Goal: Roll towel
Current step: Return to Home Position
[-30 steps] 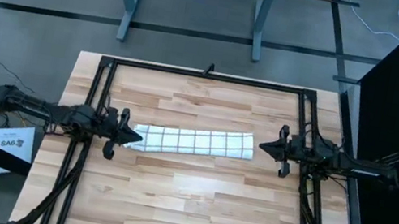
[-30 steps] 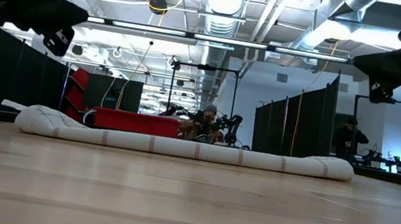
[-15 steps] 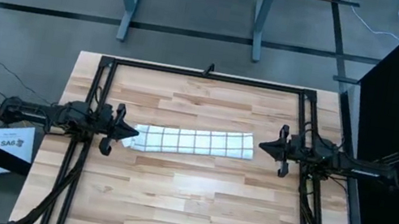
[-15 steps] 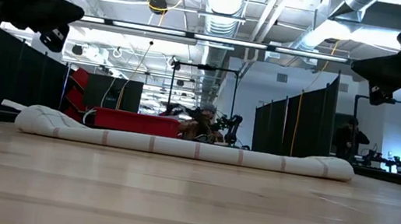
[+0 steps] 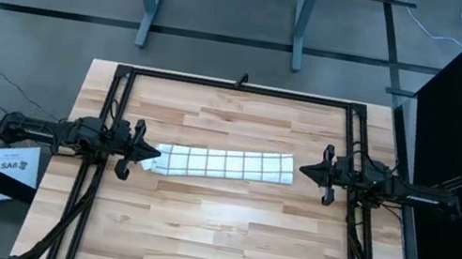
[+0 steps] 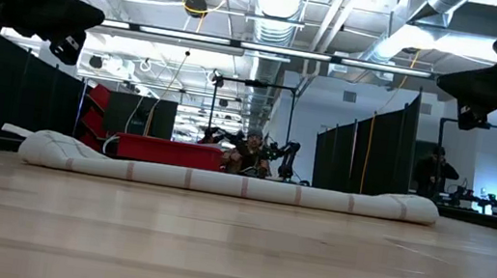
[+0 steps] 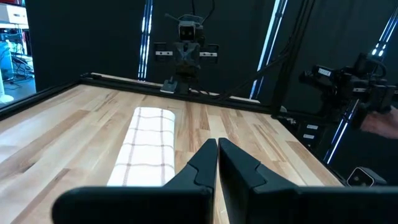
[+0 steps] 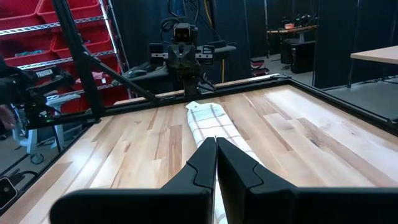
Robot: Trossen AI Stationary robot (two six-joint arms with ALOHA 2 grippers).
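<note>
The towel (image 5: 223,162), white with thin reddish-brown check lines, lies as a long narrow roll across the middle of the wooden table, running left to right. The low view shows it resting flat on the tabletop as a low tube (image 6: 223,182). My left gripper (image 5: 153,156) hovers shut and level above the towel's left end (image 7: 149,143), well clear of the table (image 6: 100,16). My right gripper (image 5: 304,170) hovers shut and level just off the towel's right end (image 8: 208,121). Neither touches the towel.
A black metal frame (image 5: 239,86) runs around the tabletop's far half and down both sides. Bare wood lies in front of the towel (image 5: 222,233). A printed sheet (image 5: 11,169) lies off the table's left edge. A person (image 6: 252,149) is far off in the room.
My left arm has drawn back slightly toward the table's left edge and settled level, its gripper staying shut above the towel's left end. The towel and my right arm have not moved.
</note>
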